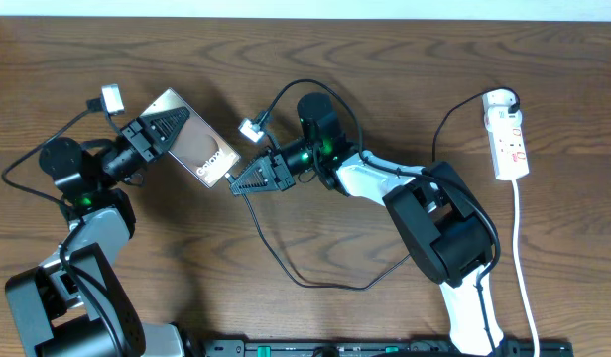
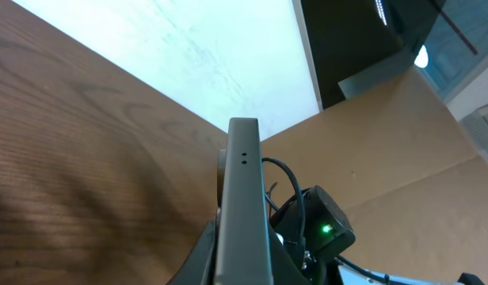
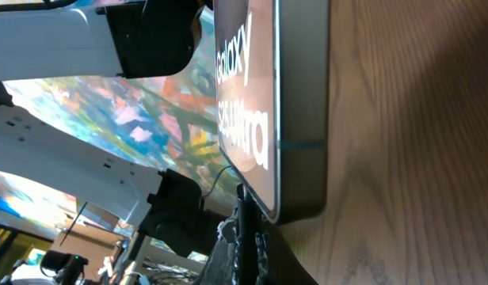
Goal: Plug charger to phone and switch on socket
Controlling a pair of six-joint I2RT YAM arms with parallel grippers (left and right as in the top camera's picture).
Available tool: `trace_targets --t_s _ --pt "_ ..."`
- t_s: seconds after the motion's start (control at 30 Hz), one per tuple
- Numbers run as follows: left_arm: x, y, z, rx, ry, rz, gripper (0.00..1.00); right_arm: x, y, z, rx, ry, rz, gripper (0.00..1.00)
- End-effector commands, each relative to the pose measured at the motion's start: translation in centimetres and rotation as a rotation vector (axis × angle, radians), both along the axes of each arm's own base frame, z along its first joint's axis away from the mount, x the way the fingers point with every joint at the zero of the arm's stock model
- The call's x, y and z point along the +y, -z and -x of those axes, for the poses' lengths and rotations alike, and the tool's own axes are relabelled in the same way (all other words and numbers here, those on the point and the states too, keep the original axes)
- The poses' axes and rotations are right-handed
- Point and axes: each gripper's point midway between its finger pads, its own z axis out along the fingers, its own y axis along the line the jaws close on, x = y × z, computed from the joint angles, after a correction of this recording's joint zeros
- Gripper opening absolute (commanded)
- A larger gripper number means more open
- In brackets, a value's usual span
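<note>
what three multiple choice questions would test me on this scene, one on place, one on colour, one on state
1. Where on the table is the socket?
A far left
B centre
C far right

2. What colour is the lettering on the phone?
A red
B white
C green

3. The left gripper is:
A shut on the phone
B open above it
C shut on the socket

Answers:
1 C, the overhead view shows the socket near the right edge.
2 B, the right wrist view shows white "Galaxy" text on the dark face.
3 A, in the overhead view it clamps the phone's upper-left end.
</note>
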Motion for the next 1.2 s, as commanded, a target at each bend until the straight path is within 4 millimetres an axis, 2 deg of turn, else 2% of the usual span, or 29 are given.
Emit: trace_targets --t_s 0.0,0.37,0.7,0.77,0.8,0.83,0.87,0.9,0.97,1.17 --pt "-3.4 0.3 3.2 0.005 0.235 -0.01 0.07 1.1 -1.0 -3.1 -0.067 0.158 -0.007 0.01" --pt "-3.8 0.4 4.1 0.01 0.295 -0.01 0.08 0.9 -1.2 -2.3 -0.064 0.113 -0.017 0.01" --pt "-3.7 0.4 4.0 0.015 0.286 -0.006 0.08 0.8 -1.2 -2.3 -0.063 0.111 -0.017 0.02" --pt "-3.5 0.3 3.7 0.014 0.268 -0.006 0.07 0.6 -1.1 -2.5 -0.059 0.115 -0.015 0.21" --pt "-3.3 0.3 3.6 0.014 0.256 -0.005 0.07 0.6 -1.2 -2.5 -0.059 0.111 -0.016 0.46" --pt "-3.1 0.3 3.4 0.014 0.241 -0.005 0.07 0.5 -1.2 -2.4 -0.059 0.107 -0.016 0.58" --pt "-3.0 0.3 3.3 0.014 0.235 -0.005 0.07 0.5 -1.2 -2.4 -0.059 0.105 -0.017 0.65" --pt "-2.6 0.3 3.2 0.013 0.219 -0.004 0.07 0.5 -1.2 -2.3 -0.059 0.101 -0.018 0.85" --pt "-1.9 0.3 3.0 0.011 0.193 -0.006 0.08 0.4 -1.2 -2.2 -0.057 0.091 -0.02 0.99" --pt "0.1 0.3 2.9 0.012 0.138 -0.005 0.07 0.2 -1.3 -2.0 -0.062 0.075 -0.027 0.99"
